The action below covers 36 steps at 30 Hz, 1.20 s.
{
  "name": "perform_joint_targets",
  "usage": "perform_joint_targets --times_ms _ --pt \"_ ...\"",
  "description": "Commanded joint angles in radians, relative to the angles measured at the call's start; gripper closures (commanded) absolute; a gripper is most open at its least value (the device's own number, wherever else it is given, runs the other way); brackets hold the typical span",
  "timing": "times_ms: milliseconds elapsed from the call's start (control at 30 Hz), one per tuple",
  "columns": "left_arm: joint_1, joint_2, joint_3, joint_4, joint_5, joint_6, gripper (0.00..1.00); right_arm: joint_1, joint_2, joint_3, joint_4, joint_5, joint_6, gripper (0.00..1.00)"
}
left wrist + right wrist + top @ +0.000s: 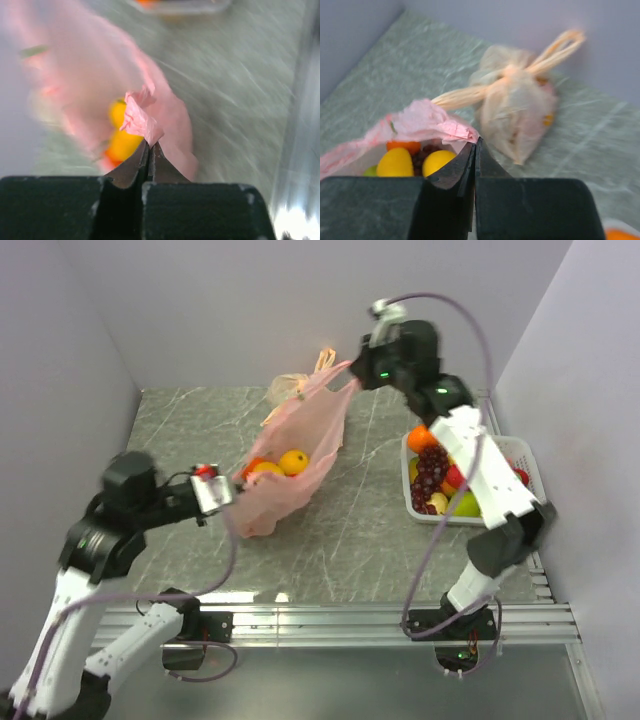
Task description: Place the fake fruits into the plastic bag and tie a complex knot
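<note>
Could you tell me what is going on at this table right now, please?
The two arms hold the pink plastic bag stretched between them: the left gripper is shut on its near edge, the right gripper on its far edge, raised. Several fake fruits lie inside it, and more sit in the white basket on the right. The bag is not yet tied shut. A pale tied bag rests at the back.

Softly, evenly lit from above in the overhead view; sharp except for the motion-blurred arms and bag, with faint shadows on the table (350, 530) and a pale sheen along the near metal rail (340, 618). Badly motion-smeared in the left wrist view, blurring the plastic bag (90, 75), with white glare at lower right. Slightly soft in the right wrist view, losing focus on the far pale bag (517, 110).
</note>
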Motion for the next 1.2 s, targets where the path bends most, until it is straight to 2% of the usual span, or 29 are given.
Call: perform_joint_targets --times_ms 0,67,100,200,300,433,533,633,733,767,900,1000,1033,1100,1133,1167 --pt "0.018 -0.145 -0.003 0.434 -0.137 -0.394 1.00 -0.104 -0.178 -0.015 0.080 0.018 0.023 1.00" --pt "0.018 -0.159 -0.006 0.498 -0.259 -0.491 1.00 -0.143 -0.216 -0.015 0.103 0.007 0.054 1.00" --pt "0.018 -0.148 0.015 0.507 -0.374 -0.524 1.00 -0.156 -0.245 -0.012 0.102 -0.004 0.057 1.00" --pt "0.018 -0.140 -0.008 0.535 -0.506 -0.585 1.00 -0.164 -0.292 -0.041 0.084 -0.037 0.035 1.00" --pt "0.020 -0.136 -0.046 0.540 -0.582 -0.626 1.00 -0.158 -0.352 -0.146 0.056 -0.110 0.042 1.00" --pt "0.035 -0.119 -0.097 0.477 -0.640 -0.681 1.00 -0.123 -0.472 -0.420 0.106 -0.140 0.038 1.00" --pt "0.054 -0.121 -0.144 0.464 -0.639 -0.689 1.00 -0.100 -0.532 -0.528 0.105 -0.156 0.049 1.00" --pt "0.093 -0.147 -0.180 0.516 -0.570 -0.669 0.99 -0.094 -0.578 -0.587 0.105 -0.134 0.065 1.00" --pt "0.152 -0.142 -0.169 0.529 -0.374 -0.639 0.99 -0.097 -0.608 -0.597 0.094 -0.084 0.086 1.00" --pt "0.169 -0.119 -0.164 0.521 -0.255 -0.641 0.99 -0.097 -0.622 -0.602 0.096 -0.076 0.106 1.00" --pt "0.213 -0.013 -0.090 0.422 -0.128 -0.709 0.91 -0.097 -0.647 -0.650 0.110 -0.084 0.153 1.00" --pt "0.245 0.028 -0.051 0.374 -0.078 -0.788 0.67 -0.103 -0.658 -0.677 0.110 -0.079 0.158 1.00" --pt "0.258 0.028 -0.045 0.366 -0.012 -0.814 0.54 -0.103 -0.661 -0.688 0.108 -0.085 0.157 1.00" --pt "0.259 0.021 -0.033 0.349 0.062 -0.833 0.40 -0.104 -0.668 -0.699 0.113 -0.107 0.157 1.00" --pt "0.259 0.016 -0.031 0.349 0.089 -0.859 0.29 -0.106 -0.671 -0.703 0.110 -0.116 0.155 1.00" --pt "0.259 0.016 -0.026 0.339 0.094 -0.867 0.25 -0.104 -0.670 -0.705 0.111 -0.131 0.155 1.00"
